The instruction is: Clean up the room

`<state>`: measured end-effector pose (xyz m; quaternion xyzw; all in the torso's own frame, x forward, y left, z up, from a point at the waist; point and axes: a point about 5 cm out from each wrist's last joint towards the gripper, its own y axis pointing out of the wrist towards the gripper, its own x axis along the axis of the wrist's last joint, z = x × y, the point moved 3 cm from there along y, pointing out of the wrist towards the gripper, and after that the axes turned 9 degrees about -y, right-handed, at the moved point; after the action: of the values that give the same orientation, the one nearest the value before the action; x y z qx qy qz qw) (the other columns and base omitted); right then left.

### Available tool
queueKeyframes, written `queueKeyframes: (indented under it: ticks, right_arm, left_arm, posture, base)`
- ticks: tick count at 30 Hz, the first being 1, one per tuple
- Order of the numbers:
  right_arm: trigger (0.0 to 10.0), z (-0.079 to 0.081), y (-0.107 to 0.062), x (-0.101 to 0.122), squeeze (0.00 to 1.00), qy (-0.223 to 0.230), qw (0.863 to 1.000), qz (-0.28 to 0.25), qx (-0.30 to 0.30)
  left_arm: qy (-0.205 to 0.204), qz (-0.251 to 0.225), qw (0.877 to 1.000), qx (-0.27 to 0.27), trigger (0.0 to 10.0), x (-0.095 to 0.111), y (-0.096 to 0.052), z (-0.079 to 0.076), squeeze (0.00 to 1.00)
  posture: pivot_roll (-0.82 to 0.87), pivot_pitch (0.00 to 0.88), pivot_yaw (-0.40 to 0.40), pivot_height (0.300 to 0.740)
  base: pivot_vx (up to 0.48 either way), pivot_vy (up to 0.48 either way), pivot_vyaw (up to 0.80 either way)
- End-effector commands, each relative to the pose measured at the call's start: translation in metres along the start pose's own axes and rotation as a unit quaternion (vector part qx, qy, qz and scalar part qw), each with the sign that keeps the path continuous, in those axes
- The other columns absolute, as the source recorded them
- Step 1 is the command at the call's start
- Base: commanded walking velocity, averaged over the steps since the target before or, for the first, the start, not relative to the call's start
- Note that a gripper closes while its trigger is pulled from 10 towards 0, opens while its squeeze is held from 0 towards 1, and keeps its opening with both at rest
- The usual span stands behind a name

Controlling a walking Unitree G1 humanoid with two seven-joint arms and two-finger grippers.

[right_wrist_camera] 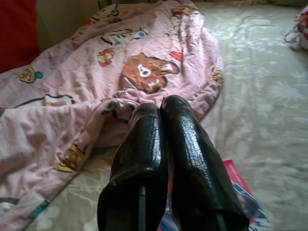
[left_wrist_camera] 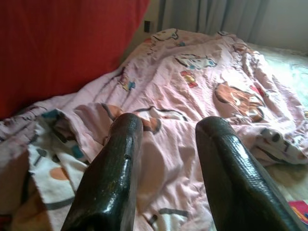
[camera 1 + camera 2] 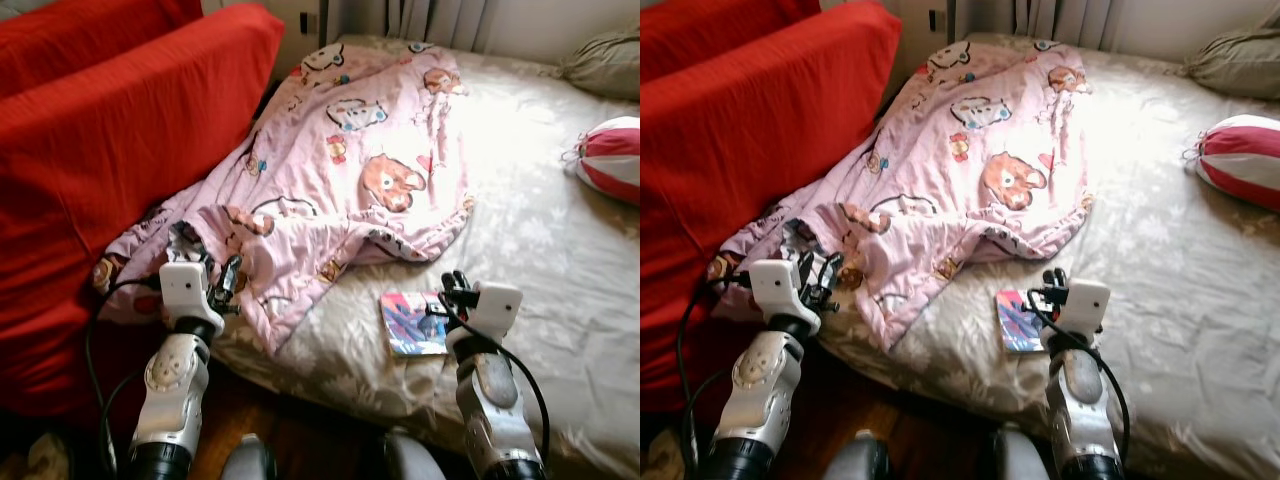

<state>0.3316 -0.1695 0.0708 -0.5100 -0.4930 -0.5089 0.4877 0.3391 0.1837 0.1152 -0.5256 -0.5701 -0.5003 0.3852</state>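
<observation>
Two grippers were raised over the near edge of the bed. The left gripper (image 3: 228, 280) had its black fingers (image 2: 111, 178) spread apart with nothing between them, hovering well above the crumpled near corner of a pink cartoon-print blanket (image 3: 345, 170). The fingertips did not touch the cloth. The right gripper (image 3: 455, 288) had its fingers (image 1: 144, 159) pressed together, empty, poised right over a small colourful booklet (image 3: 412, 325) that lay flat on the sheet below and beside the fingertips.

Ahead of both grippers the blanket ran away in a long rumpled heap toward the far side of the bed, bear and animal prints facing up, its near corner folded back on itself in front of the left gripper. Beyond the left gripper, on its outer side, a red sofa (image 3: 110, 130) stood against the bed, with the blanket's edge bunched against it. Past the right gripper stretched the bare beige floral bedsheet (image 3: 560, 260). Well off toward the far right lay a red-and-white striped cushion (image 3: 612, 158), and farther still a drab pillow (image 3: 605, 62).
</observation>
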Motion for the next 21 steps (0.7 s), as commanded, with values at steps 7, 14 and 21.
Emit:
queueKeyframes:
  ticks: [7,14,21]
  right_arm:
    - [10.0,-0.0004,0.0000,-0.0039,0.00,-0.003,1.000,0.010,0.002]
    - [10.0,-0.0017,0.0006,0.0008,0.00,0.001,1.000,0.000,-0.002]
    - [10.0,-0.0050,0.0010,0.0023,0.00,0.003,1.000,-0.002,-0.011]
  left_arm:
    - [-0.007,0.012,1.000,0.010,10.0,-0.0033,-0.0010,0.0067,0.00]
    - [-0.010,0.015,1.000,0.008,10.0,-0.0044,0.0005,0.0031,0.00]
    - [-0.008,0.021,1.000,0.007,10.0,-0.0074,-0.0026,0.0038,0.00]
  posture:
    - [0.06,0.206,0.009,0.645]
    - [0.05,0.243,0.019,0.645]
    - [0.04,0.255,0.025,0.645]
  base:
    - [0.000,0.000,0.00]
    - [0.000,0.000,0.00]
    - [0.000,0.000,0.00]
